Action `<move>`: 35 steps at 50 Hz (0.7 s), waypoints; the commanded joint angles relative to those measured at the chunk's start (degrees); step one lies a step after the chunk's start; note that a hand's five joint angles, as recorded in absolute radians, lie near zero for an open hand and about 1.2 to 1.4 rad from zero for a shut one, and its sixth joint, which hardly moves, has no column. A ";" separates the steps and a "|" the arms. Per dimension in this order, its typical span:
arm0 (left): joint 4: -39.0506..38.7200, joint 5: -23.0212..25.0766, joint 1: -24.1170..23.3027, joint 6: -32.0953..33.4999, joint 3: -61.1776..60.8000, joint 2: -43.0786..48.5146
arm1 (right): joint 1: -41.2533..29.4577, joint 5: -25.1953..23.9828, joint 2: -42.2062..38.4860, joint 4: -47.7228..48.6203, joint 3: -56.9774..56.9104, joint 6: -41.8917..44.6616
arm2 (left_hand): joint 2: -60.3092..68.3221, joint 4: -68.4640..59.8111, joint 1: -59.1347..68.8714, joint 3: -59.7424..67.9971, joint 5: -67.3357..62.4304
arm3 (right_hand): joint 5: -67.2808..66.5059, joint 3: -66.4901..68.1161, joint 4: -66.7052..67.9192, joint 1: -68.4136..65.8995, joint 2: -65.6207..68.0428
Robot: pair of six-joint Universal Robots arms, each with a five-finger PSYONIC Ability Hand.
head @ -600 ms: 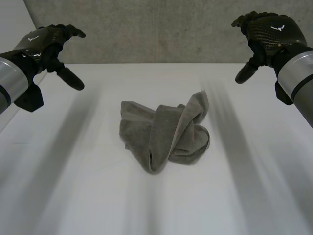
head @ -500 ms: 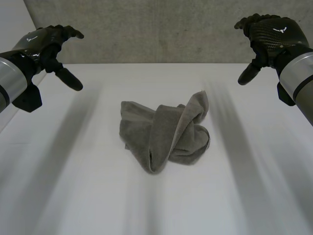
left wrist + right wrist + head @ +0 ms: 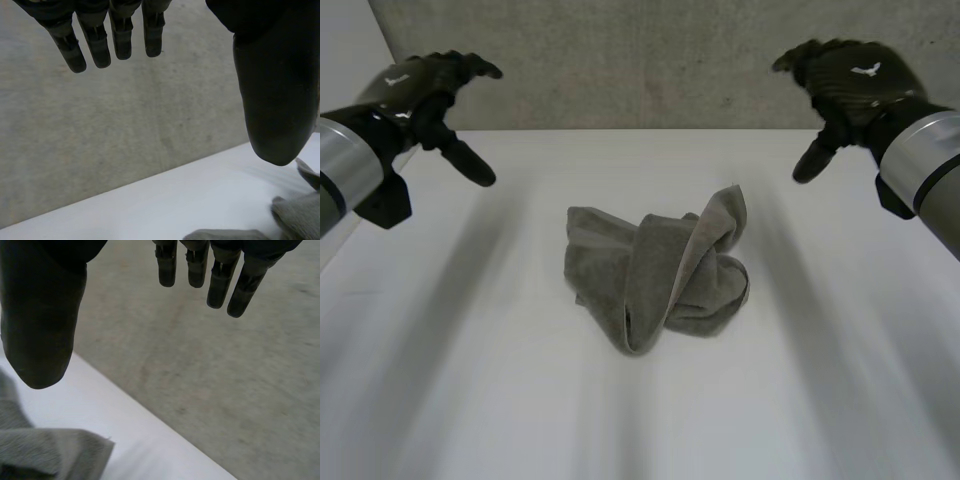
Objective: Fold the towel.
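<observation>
A grey towel [image 3: 655, 275] lies crumpled in a loose heap at the middle of the white table [image 3: 470, 380]. My left hand [image 3: 425, 95] hovers high at the far left, well away from the towel, open with fingers [image 3: 100, 42] straight and nothing in it. High at the far right my right hand [image 3: 850, 85] is open too, its fingers [image 3: 220, 277] spread and empty. Under the left thumb [image 3: 272, 100] a bit of the towel [image 3: 300, 215] lies on the table. A towel corner [image 3: 55, 450] lies below the right thumb [image 3: 42, 315].
A grey concrete wall [image 3: 650, 60] rises behind the table's far edge. The bare white tabletop stretches all round the towel, with wide room in front and on both sides.
My right hand has shifted a little to the left, toward the middle. My left hand has barely moved. The towel lies as before.
</observation>
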State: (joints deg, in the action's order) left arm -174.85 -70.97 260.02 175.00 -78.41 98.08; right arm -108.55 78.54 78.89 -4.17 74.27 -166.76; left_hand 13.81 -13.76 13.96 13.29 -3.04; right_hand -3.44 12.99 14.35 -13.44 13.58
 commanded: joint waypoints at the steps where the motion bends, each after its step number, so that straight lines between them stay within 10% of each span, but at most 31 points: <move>1: -2.25 10.83 -1.26 9.89 -1.21 6.93 | -0.25 -10.76 -5.66 -2.85 -0.17 12.30 | -2.75 3.76 -2.90 -3.29 1.99 | 3.44 -2.99 -4.35 3.44 -3.58; 15: -1.99 13.84 -8.90 36.80 -3.41 21.88 | -5.53 -10.60 -21.31 0.03 -1.32 24.55 | -2.75 3.76 -2.90 -3.29 1.99 | 3.44 -2.99 -4.35 3.44 -3.58; 35: -3.04 11.38 -12.16 40.51 1.33 30.95 | -7.02 -5.85 -26.95 8.22 -1.05 22.88 | 2.30 3.76 2.14 -3.29 -3.06 | -16.66 -2.99 -4.35 -16.66 16.52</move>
State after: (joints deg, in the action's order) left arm -177.85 -58.34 247.81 215.68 -78.90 127.16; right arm -115.66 72.74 52.93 4.25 73.05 -143.77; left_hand 14.15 -13.76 14.32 13.29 -3.68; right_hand -17.86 12.99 14.35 -26.29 27.21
